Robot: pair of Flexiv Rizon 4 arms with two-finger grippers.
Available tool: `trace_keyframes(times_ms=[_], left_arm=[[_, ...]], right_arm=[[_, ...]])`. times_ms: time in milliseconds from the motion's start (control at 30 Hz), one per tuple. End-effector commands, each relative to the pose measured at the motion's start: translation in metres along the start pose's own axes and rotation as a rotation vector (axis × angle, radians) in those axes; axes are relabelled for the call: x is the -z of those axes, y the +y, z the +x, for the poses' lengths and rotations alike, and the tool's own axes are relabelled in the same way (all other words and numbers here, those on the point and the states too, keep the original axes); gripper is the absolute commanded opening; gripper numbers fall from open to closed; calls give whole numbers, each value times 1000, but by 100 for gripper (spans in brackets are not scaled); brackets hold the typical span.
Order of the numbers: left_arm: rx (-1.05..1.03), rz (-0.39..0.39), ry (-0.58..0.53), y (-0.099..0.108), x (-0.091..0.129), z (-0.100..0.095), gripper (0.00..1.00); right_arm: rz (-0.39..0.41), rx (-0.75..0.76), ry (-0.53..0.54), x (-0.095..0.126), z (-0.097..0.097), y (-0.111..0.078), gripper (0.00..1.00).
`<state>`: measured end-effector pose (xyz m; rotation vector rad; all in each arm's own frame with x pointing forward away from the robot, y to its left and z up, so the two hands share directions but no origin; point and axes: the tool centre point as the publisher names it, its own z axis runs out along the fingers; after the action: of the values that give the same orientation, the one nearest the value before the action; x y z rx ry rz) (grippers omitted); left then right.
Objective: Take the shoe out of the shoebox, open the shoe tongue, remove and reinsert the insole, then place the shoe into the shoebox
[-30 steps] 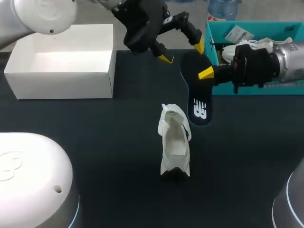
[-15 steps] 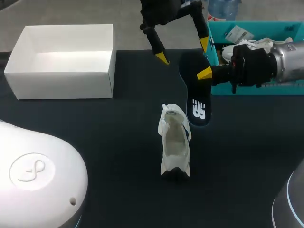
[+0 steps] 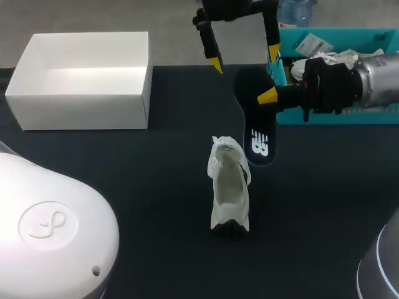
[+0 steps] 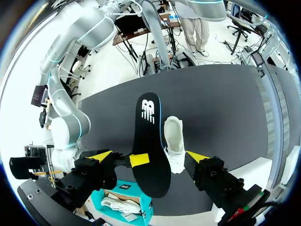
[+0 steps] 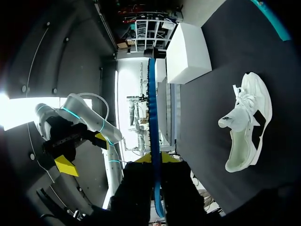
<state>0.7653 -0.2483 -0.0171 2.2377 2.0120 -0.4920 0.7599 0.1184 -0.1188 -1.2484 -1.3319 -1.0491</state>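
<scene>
an open white box sits at the far left of the black table, its left side close to the table's left edge. a wide band of bare table lies between the box and the white shoe, which sits alone near the middle with its mouth facing up. there is more bare table in front of the shoe and to both of its sides.

above the far edge, the left gripper hangs with its two yellow-tipped fingers spread wide apart, holding nothing. in the left wrist view, the left gripper's fingers stand on either side of the black insole and well clear of its edges.

the insole, rimmed in blue, is clamped at its far end by the right gripper, which comes in from the right. the insole's logo end reaches down just beside the shoe's far end; i cannot tell whether they touch. in the right wrist view, the insole shows edge-on, pinched from both sides.

a teal shoebox stands at the far right edge, behind the right arm, with another white shoe inside.
</scene>
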Motion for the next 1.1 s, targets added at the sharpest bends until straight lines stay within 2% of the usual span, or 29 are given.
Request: trace_keyframes(times_ms=[33, 267, 933, 1100], left_arm=[[69, -215, 31, -2, 3, -6, 100], [107, -196, 85, 3, -4, -10, 100], [97, -218, 120, 8, -6, -18, 100], [83, -194, 135, 7, -6, -18, 100]], right_arm=[[7, -2, -1, -3, -1, 4, 0], [1, -3, 3, -5, -2, 1, 0], [-14, 3, 20, -6, -5, -3, 0], [-9, 0, 20, -5, -6, -4, 0]])
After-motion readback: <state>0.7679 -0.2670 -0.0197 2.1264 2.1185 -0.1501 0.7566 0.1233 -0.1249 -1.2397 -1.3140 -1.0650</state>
